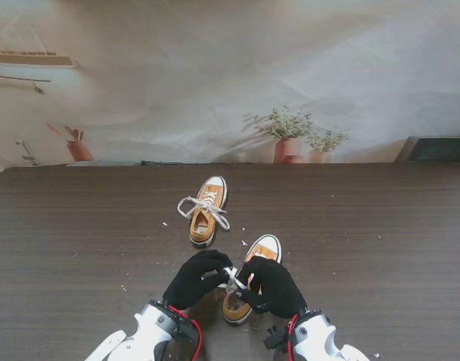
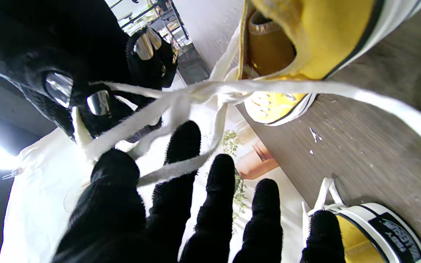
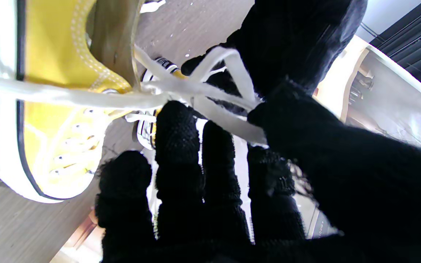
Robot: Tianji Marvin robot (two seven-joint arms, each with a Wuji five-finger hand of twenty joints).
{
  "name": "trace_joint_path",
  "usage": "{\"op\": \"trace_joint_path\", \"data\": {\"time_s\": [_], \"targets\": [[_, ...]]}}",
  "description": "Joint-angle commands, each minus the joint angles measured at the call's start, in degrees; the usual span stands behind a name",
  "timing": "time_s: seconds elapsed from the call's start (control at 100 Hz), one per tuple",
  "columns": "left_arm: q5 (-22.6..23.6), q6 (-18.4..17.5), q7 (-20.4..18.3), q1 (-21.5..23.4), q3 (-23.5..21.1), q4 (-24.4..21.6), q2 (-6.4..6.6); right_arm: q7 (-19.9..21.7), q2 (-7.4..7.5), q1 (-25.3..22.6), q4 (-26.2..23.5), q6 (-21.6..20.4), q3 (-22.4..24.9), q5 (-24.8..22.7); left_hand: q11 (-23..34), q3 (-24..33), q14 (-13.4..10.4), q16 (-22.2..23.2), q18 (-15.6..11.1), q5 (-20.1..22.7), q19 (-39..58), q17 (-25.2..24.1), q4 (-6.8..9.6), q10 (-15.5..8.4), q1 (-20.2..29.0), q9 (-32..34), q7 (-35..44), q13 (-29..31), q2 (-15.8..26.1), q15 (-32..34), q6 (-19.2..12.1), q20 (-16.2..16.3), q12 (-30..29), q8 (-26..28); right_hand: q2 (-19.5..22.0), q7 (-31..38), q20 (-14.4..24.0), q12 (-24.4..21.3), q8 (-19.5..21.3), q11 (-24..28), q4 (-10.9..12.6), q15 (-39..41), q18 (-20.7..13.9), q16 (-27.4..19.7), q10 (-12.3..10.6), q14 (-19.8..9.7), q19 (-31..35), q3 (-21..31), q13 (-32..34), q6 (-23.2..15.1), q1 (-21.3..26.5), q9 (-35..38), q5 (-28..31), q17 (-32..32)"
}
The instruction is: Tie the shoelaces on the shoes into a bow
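Note:
Two yellow canvas shoes with white soles lie on the dark wooden table [image 1: 380, 248]. The far shoe [image 1: 207, 212] [image 2: 378, 226] lies alone, its white laces tied in a bow. Both black-gloved hands meet over the near shoe [image 1: 254, 265] [image 2: 305, 44] [image 3: 49, 91]. My left hand [image 1: 194, 280] [image 2: 166, 219] [image 3: 298, 44] pinches a white lace strand [image 2: 181, 106] between thumb and index finger. My right hand [image 1: 273, 287] [image 3: 196, 204] [image 2: 86, 73] grips another lace strand [image 3: 228, 122] against its thumb. The laces [image 1: 231, 277] cross tautly between the hands, and the hands hide the shoe's eyelets in the stand view.
Two potted plants [image 1: 288, 135] [image 1: 325, 147] stand at the table's far edge, and a terracotta pot [image 1: 80, 150] is farther left. A dark box [image 1: 440, 148] sits at the far right. Small white crumbs dot the table around the shoes.

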Motion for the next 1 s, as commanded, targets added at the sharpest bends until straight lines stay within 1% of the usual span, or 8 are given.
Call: {"op": "trace_joint_path", "data": {"time_s": [0.0, 0.25, 0.32, 0.49, 0.61, 0.72, 0.88, 0.99], "targets": [[0.06, 0.48, -0.33, 0.69, -0.37, -0.99, 0.08, 0.64, 0.1, -0.37, -0.28, 0.2, 0.09, 0.09, -1.65, -0.11, -1.28, -1.43, -1.23, -5.91, -0.6, -0.6, 0.15, -0.6, -1.96, -3.63, -5.07, -2.31, -2.09, -1.58, -4.61, -0.3, -1.63, -2.51, 0.67, 0.71, -0.07, 0.45, 1.39, -0.31, 1.13, 0.25, -0.63, -0.58, -1.52, -0.02, 0.65, 2.58, 1.21, -2.36, 0.84, 0.75, 2.12, -0.22], [1.39, 1.19, 2.66, 2.53, -0.83, -1.36, -0.41, 0.56, 0.08, -0.36, -0.27, 0.05, 0.15, 0.16, -4.59, 4.56, -2.87, -2.26, -2.94, -24.27, -0.84, -2.3, 0.74, -2.05, 1.41, -13.29, -21.33, -6.59, -6.79, -5.6, -5.72, 0.31, -3.26, -13.81, 0.6, 0.7, -0.07, 0.45, 1.32, -0.29, 1.15, 0.25, -0.63, -0.59, -1.48, -0.06, 0.65, 2.62, 1.25, -2.37, 0.83, 0.77, 2.12, -0.22], [1.89, 0.88, 3.26, 3.3, -1.17, -1.41, -0.44, 0.56, 0.07, -0.39, -0.3, 0.05, 0.22, 0.2, -5.53, 15.56, -3.51, -2.22, -3.96, -28.73, -0.97, -3.14, -0.52, -2.82, -1.7, -16.84, -23.66, -8.15, -10.9, -6.59, -7.14, 0.4, -4.37, -18.6, 0.6, 0.71, -0.07, 0.43, 1.32, -0.31, 1.17, 0.24, -0.63, -0.59, -1.47, 0.03, 0.65, 2.66, 1.21, -2.41, 0.9, 0.73, 2.12, -0.22], [3.69, -1.24, 4.51, 4.48, -2.15, -0.7, -0.42, 0.63, 0.09, -0.38, -0.28, 0.04, 0.31, 0.2, -8.77, 26.59, -5.61, -2.96, -7.02, -37.39, -1.96, -5.68, -1.17, -4.82, -3.22, -23.52, -28.09, -11.59, -18.03, -9.88, -12.37, -0.51, -6.75, -23.18, 0.61, 0.74, -0.07, 0.46, 1.31, -0.26, 1.15, 0.27, -0.63, -0.59, -1.44, -0.02, 0.65, 2.64, 1.28, -2.37, 0.89, 0.88, 2.17, -0.22], [5.48, -4.21, 6.8, 4.64, -2.42, 0.81, -0.72, 0.59, 0.06, -0.34, -0.25, 0.05, 0.27, 0.26, -11.77, 33.56, -6.0, -2.91, -7.57, -38.6, -2.3, -6.29, -1.57, -5.35, -4.25, -23.98, -26.22, -12.3, -23.03, -10.82, -14.73, -1.23, -7.6, -22.74, 0.63, 0.72, -0.07, 0.44, 1.29, -0.29, 1.11, 0.27, -0.63, -0.6, -1.5, -0.04, 0.65, 2.6, 1.3, -2.27, 0.89, 0.82, 2.12, -0.22], [7.31, -7.21, 11.68, 4.3, -2.18, 2.84, -1.72, 0.43, 0.03, -0.28, -0.18, 0.04, 0.2, 0.24, -7.75, 42.42, -5.49, -2.54, -6.25, -35.06, -2.32, -5.27, -2.27, -5.41, -1.79, -22.99, -13.71, -11.16, -29.33, -10.06, -16.7, -2.21, -5.61, -14.18, 0.66, 0.74, -0.07, 0.45, 1.32, -0.28, 1.1, 0.27, -0.63, -0.6, -1.43, 0.03, 0.65, 2.59, 1.31, -2.21, 0.98, 0.83, 2.11, -0.22], [8.78, -9.53, 15.8, 3.8, -1.66, 4.6, -2.71, 0.43, 0.03, -0.22, -0.06, 0.07, 0.03, 0.21, -0.4, 48.7, -4.28, -2.7, -3.63, -24.94, -1.81, -2.65, -2.33, -4.12, 4.16, -16.59, 19.63, -8.4, -35.3, -6.24, -18.74, -2.86, -2.76, 16.3, 0.71, 0.73, -0.07, 0.45, 1.32, -0.3, 1.07, 0.25, -0.63, -0.61, -1.51, 0.07, 0.65, 2.53, 1.28, -2.24, 1.03, 0.84, 2.1, -0.22], [9.73, -9.11, 15.24, 3.82, -1.65, 4.52, -2.35, 0.35, 0.01, -0.17, -0.01, 0.11, -0.13, 0.2, 2.46, 47.74, -3.29, -1.83, -2.37, -17.33, -1.56, -0.85, -3.45, -3.26, 1.63, -12.2, 24.14, -6.72, -36.09, -3.05, -18.23, -3.24, 0.23, 19.55, 0.74, 0.73, -0.07, 0.46, 1.32, -0.29, 1.08, 0.26, -0.63, -0.61, -1.42, 0.07, 0.65, 2.53, 1.29, -2.24, 1.07, 0.87, 2.13, -0.22]]}}
